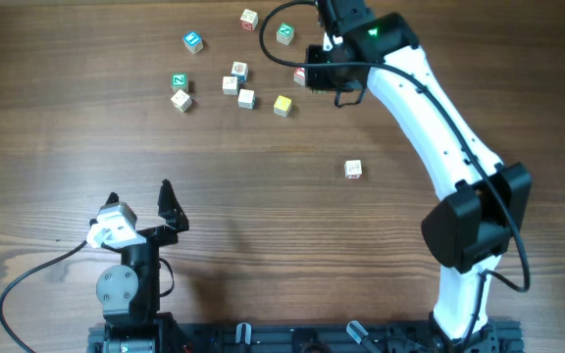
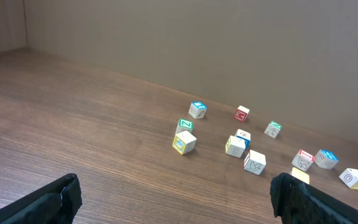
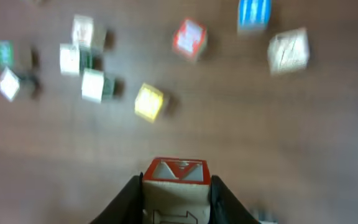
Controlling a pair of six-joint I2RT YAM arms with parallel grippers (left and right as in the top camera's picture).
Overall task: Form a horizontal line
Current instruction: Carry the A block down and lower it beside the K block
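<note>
Overhead, no horizontal line exists yet: cubes [image 1: 246, 98] lie scattered, the right gripper [image 3: 176, 194] clasps a red-topped cube [image 3: 176, 170], and the left gripper [image 1: 139, 192] gapes empty.

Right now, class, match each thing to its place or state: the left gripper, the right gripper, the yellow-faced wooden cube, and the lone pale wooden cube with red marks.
Things:
1. left gripper
2. right gripper
3. yellow-faced wooden cube
4. lone pale wooden cube with red marks

Places or states:
A. lying apart from the cluster of cubes
B. jaws wide, nothing between them
C. closed on a red-topped wooden cube
D. at the cluster's edge, untouched

Pairs: 1-B, 2-C, 3-D, 4-A
</note>
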